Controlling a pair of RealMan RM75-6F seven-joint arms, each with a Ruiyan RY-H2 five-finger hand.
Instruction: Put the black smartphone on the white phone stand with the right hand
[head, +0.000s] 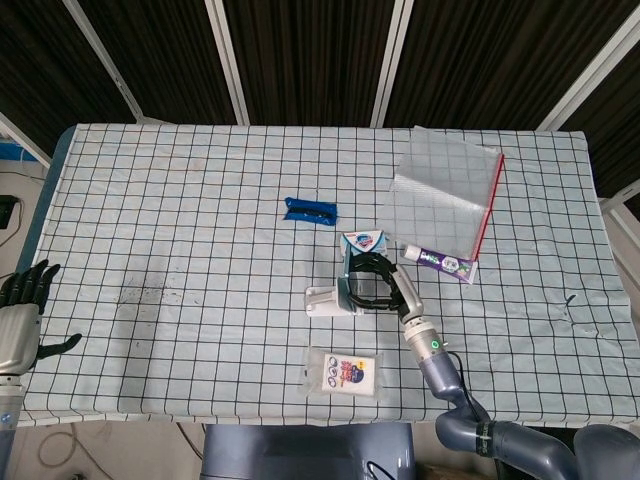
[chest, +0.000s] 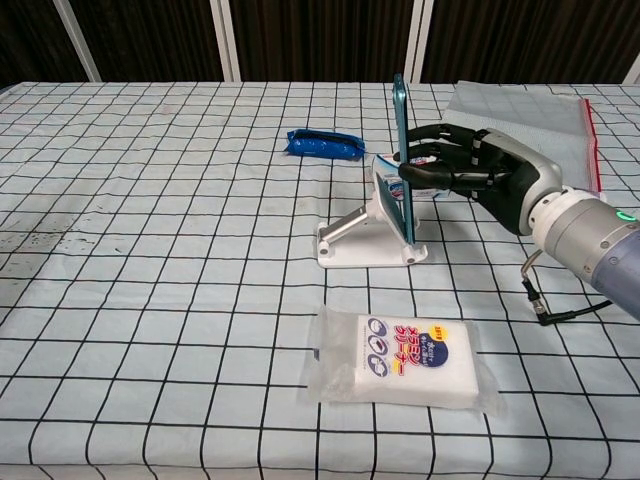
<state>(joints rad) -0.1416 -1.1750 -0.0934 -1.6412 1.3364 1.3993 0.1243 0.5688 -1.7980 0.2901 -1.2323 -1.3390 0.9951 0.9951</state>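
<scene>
The smartphone (chest: 401, 160) stands nearly upright, edge-on with a teal rim, leaning against the sloped plate of the white phone stand (chest: 366, 236). Its lower end sits at the stand's front lip. My right hand (chest: 470, 172) grips the phone from the right, fingers wrapped around its edge. In the head view the same right hand (head: 377, 284) covers the phone beside the phone stand (head: 325, 298). My left hand (head: 20, 318) hangs off the table's left edge, fingers apart and holding nothing.
A white packet (chest: 400, 359) lies in front of the stand. A blue wrapper (chest: 323, 145) lies behind it to the left. A small box (head: 363, 242), a toothpaste tube (head: 438, 262) and a clear zip bag (head: 446, 195) sit to the right.
</scene>
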